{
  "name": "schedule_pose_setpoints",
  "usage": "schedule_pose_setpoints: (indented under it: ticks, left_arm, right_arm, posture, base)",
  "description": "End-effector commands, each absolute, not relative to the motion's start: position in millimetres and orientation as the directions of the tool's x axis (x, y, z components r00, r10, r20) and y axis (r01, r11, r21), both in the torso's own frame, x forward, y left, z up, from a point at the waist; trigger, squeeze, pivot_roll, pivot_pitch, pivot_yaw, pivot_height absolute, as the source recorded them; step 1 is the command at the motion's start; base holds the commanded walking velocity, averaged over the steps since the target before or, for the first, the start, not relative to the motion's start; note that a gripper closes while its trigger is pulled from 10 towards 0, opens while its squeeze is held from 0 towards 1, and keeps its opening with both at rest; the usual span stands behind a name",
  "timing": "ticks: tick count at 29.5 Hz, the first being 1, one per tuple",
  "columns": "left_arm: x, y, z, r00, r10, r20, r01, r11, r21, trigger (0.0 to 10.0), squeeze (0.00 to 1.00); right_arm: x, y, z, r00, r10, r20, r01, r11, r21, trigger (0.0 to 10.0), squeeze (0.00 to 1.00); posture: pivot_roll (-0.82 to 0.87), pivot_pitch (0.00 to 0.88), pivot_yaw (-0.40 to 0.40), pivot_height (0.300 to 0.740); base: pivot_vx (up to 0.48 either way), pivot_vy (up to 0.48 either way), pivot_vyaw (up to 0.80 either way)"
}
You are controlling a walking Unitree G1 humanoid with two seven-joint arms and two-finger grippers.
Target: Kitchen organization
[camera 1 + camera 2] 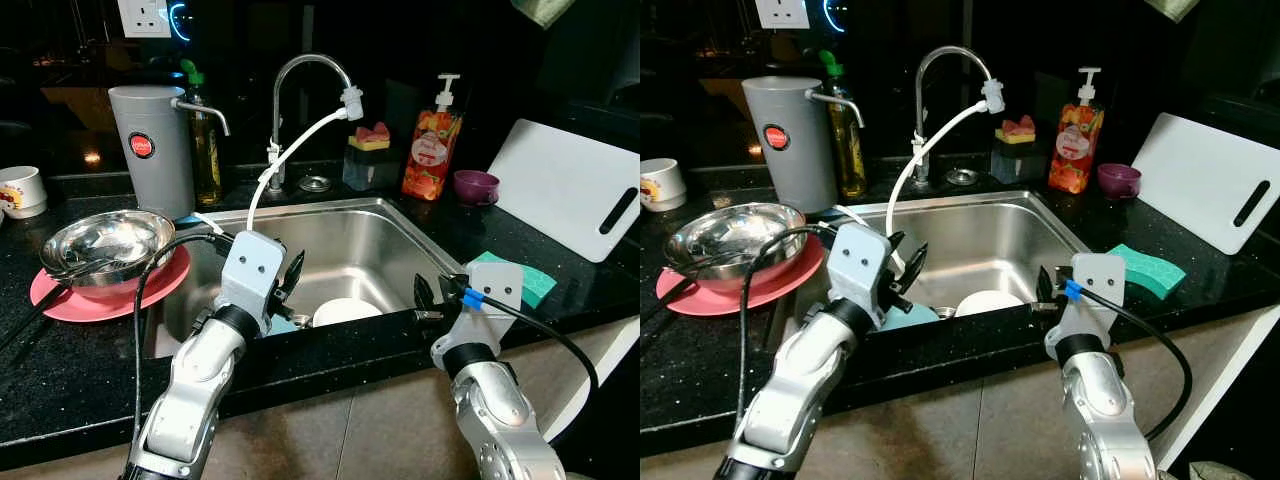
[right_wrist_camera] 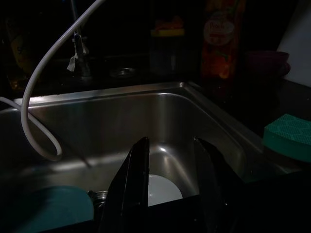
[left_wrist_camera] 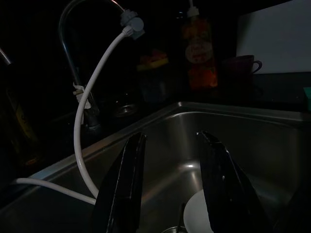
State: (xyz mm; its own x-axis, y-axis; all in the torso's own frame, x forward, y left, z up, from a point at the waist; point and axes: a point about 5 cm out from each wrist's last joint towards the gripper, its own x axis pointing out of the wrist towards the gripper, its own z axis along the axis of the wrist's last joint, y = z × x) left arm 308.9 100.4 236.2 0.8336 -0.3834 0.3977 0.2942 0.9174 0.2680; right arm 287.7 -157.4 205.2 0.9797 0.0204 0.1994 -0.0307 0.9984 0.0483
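White plate (image 1: pixel 345 311) lies in sink (image 1: pixel 370 240) between both empty claws.

The room is dim, with most of the light falling on a black speckled desk (image 1: pixel 60 340) that runs along a dark wall. A steel sink (image 1: pixel 385 245) is set into the desk, under a curved chrome tap (image 1: pixel 300 75). A white wall socket (image 1: pixel 143 15) sits high on the wall at the left. Below the front edge of the desk are pale beige cabinet fronts (image 1: pixel 370 430).
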Motion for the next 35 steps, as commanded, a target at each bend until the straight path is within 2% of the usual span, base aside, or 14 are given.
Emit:
schedule_pose_setpoints:
  ticks: [1,35]
  left_arm:
    - [310.7,98.7,233.7,0.835,-0.387,0.390,0.298,0.915,0.271,10.0,0.00]
    - [311.0,99.5,233.8,0.838,-0.382,0.390,0.293,0.918,0.269,10.0,0.00]
  right_arm:
    - [290.2,-157.4,203.3,0.981,0.019,0.193,-0.028,0.999,0.043,10.0,0.00]
    - [289.6,-156.5,202.6,0.982,0.017,0.190,-0.027,0.998,0.049,10.0,0.00]
  posture:
    - [0.04,0.030,-0.062,0.740]
    - [0.04,0.040,-0.061,0.740]
  base:
    - [0.000,0.000,0.00]
    - [0.000,0.000,0.00]
